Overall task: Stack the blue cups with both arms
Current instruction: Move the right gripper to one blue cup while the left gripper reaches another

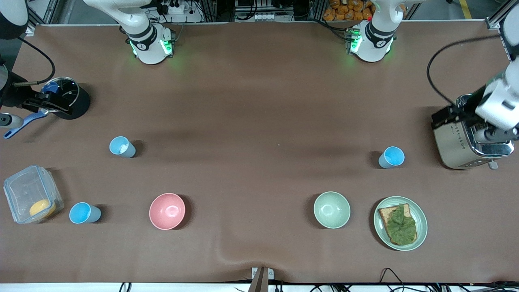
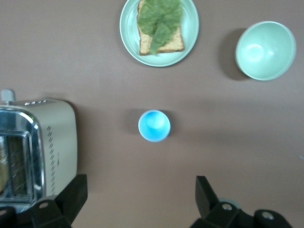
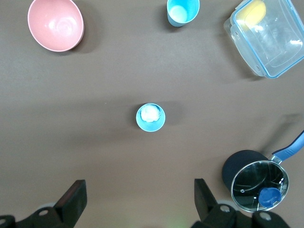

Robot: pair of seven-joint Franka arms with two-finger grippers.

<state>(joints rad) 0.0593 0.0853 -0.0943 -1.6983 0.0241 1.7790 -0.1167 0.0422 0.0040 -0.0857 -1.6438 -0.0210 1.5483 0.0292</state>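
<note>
Three blue cups stand upright on the brown table. A paler one with white inside is toward the right arm's end and shows in the right wrist view. A bright blue one stands nearer the front camera, beside the clear box; it also shows in the right wrist view. Another bright blue one is toward the left arm's end, beside the toaster, and shows in the left wrist view. My left gripper is open and empty, up over the toaster. My right gripper is open and empty, up over the pot.
A pink bowl and a pale green bowl sit near the front. A plate with toast and lettuce lies beside the green bowl. A steel toaster, a black pot with glass lid and blue handle, and a clear box stand at the ends.
</note>
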